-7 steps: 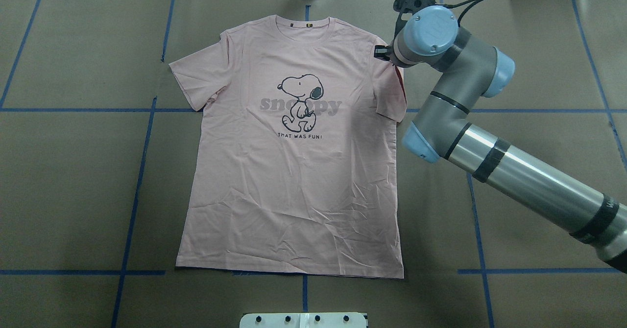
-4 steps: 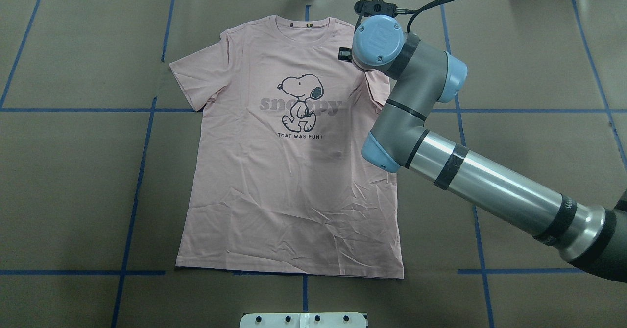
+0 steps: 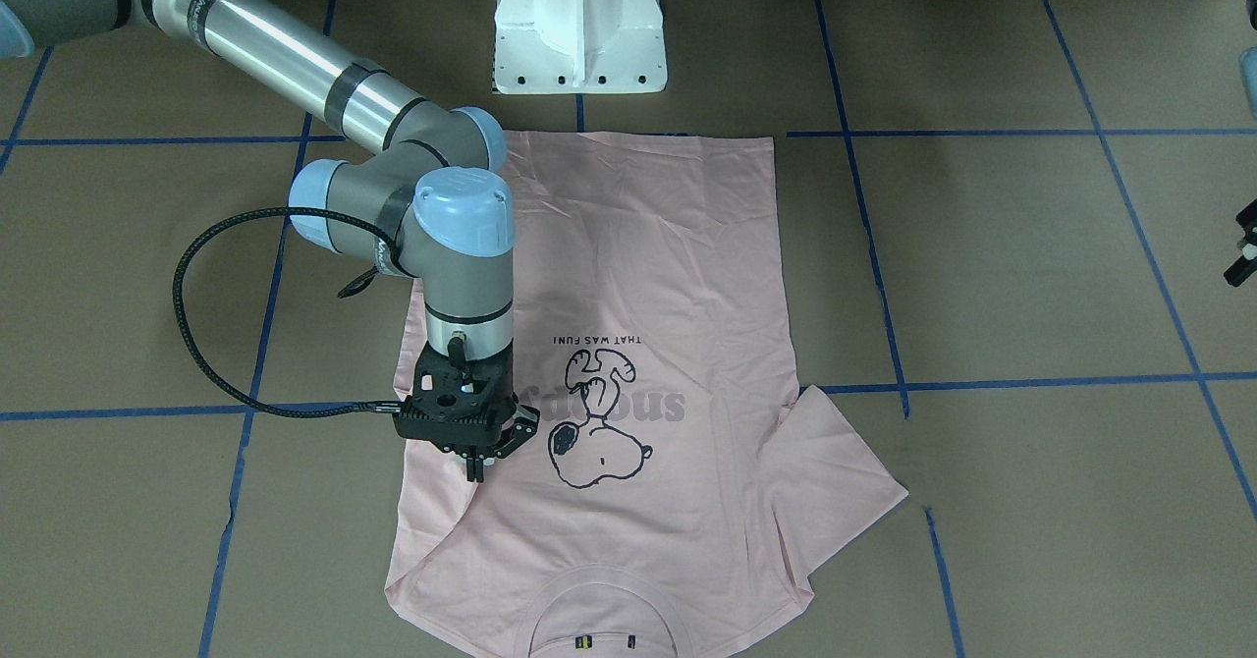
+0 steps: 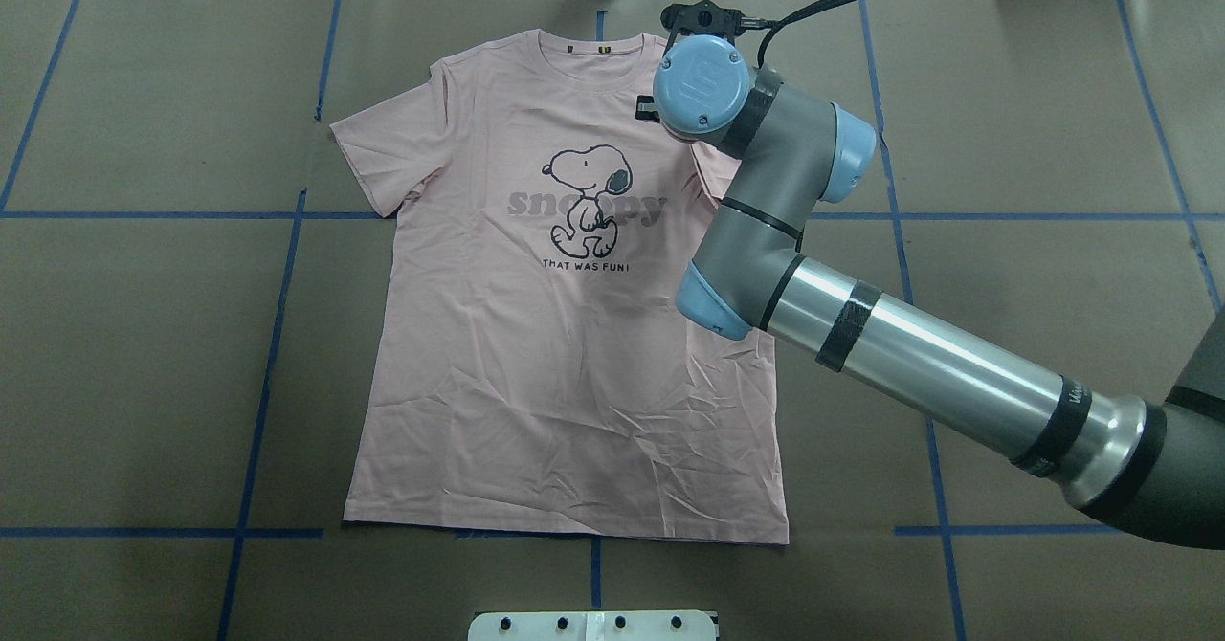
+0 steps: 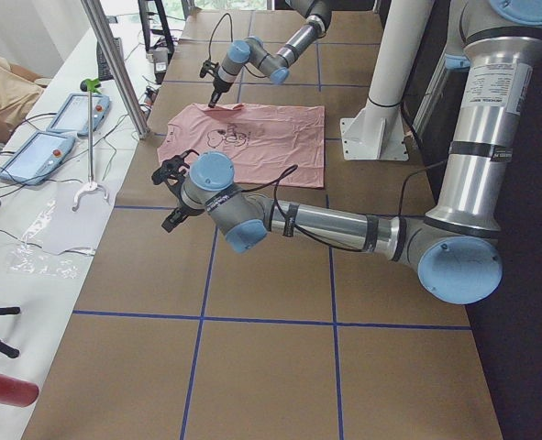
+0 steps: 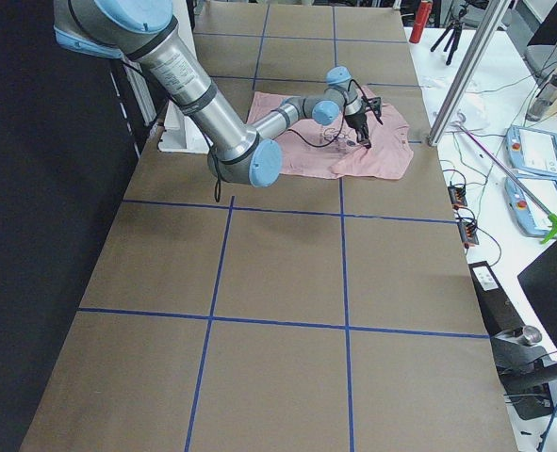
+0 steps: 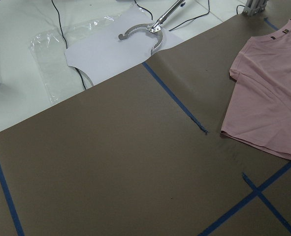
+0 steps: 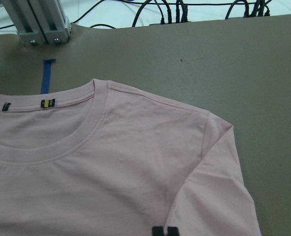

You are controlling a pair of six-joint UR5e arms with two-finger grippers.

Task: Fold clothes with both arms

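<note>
The pale pink T-shirt (image 4: 565, 364) lies flat, print up, collar at the far side of the brown table. My right arm (image 4: 909, 364) reaches over its right shoulder. The right gripper (image 3: 478, 457) is shut on the right sleeve and holds it folded inward over the chest, beside the dog print (image 3: 594, 432). In the right wrist view its fingertips (image 8: 164, 231) pinch the sleeve edge below the collar (image 8: 93, 105). The left sleeve (image 4: 383, 148) lies spread out. My left gripper (image 5: 172, 188) hovers over bare table left of the shirt; it is open.
The white pedestal base (image 3: 579, 29) stands at the shirt's hem side. An aluminium post (image 8: 37, 22) and cables sit past the collar. Blue tape lines (image 4: 278, 335) grid the table. Tablets (image 5: 32, 156) and a white sheet (image 7: 120, 49) lie on the bench beyond.
My right arm has swung left across the shirt's shoulder, carrying the right sleeve inward from the shirt's edge towards the collar and chest. The rest of the shirt has not moved.
</note>
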